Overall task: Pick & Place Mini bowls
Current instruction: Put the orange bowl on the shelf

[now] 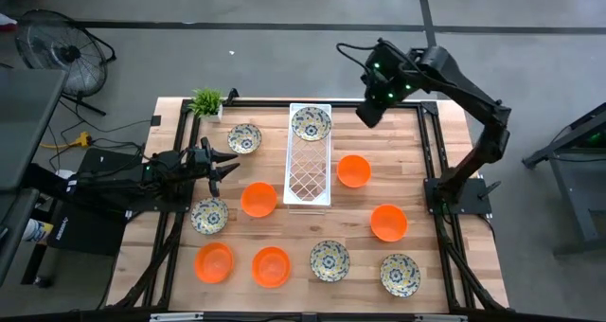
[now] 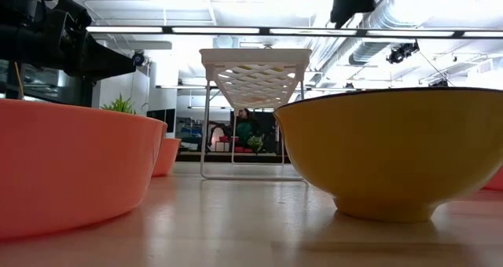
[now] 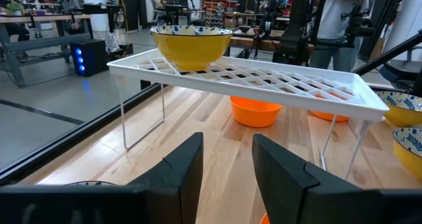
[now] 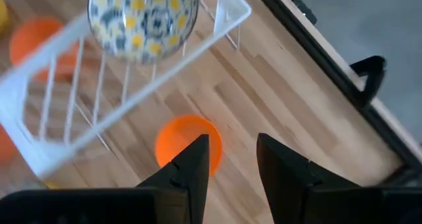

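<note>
One patterned bowl [image 1: 311, 123] is seen seated at the far end of the white wire rack [image 1: 310, 175], the other nine bowls being spread over the table [image 1: 445, 161], while the right gripper [image 1: 369, 112] is held above beside it, parted and empty, and the left gripper [image 1: 225, 165] is held low, likewise parted and empty.

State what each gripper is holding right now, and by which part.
Nothing is held. The left gripper is empty, low by the white wire rack; the right gripper is empty, raised near the rack's patterned-bowl end. Both sets of fingers are apart.
</note>
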Available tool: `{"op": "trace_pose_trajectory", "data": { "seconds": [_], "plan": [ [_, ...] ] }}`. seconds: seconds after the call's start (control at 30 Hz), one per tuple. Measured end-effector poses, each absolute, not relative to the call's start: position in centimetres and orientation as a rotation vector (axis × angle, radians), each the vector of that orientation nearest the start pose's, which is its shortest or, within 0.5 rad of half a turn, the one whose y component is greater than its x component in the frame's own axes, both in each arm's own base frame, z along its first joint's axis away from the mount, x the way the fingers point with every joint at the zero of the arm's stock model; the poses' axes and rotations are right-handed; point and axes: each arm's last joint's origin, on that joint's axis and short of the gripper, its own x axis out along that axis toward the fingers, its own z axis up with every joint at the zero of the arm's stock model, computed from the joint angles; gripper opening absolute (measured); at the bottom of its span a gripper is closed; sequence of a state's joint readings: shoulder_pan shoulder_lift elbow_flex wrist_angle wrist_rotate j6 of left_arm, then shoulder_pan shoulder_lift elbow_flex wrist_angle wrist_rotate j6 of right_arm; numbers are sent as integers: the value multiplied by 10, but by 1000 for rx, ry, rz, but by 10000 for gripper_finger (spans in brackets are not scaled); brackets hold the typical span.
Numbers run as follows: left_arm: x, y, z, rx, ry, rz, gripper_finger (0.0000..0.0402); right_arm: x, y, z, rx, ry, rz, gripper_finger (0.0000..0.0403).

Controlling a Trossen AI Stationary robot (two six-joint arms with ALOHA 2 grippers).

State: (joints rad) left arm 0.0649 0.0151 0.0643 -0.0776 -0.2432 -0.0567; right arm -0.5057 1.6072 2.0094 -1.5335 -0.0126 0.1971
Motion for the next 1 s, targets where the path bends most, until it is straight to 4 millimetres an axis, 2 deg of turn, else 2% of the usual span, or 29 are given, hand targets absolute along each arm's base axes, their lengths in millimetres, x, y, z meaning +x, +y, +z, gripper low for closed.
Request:
{"op": "trace_pose_trajectory", "data": {
  "seconds": [0.27, 0.4, 0.67, 1.0],
  "plan": [
    [93, 13, 177, -54, 19, 309, 129, 228, -106, 438, 247, 1115, -410, 117],
    [93, 13, 177, -54, 20, 309, 129, 225, -96, 431, 201, 1151, -359, 139],
    [93, 13, 177, -54, 19, 309, 129, 214, -81, 391, 198, 1303, -304, 204],
    [93, 13, 177, -54, 20, 309, 129, 187, -58, 335, 216, 1423, -232, 213]
  ]
}}
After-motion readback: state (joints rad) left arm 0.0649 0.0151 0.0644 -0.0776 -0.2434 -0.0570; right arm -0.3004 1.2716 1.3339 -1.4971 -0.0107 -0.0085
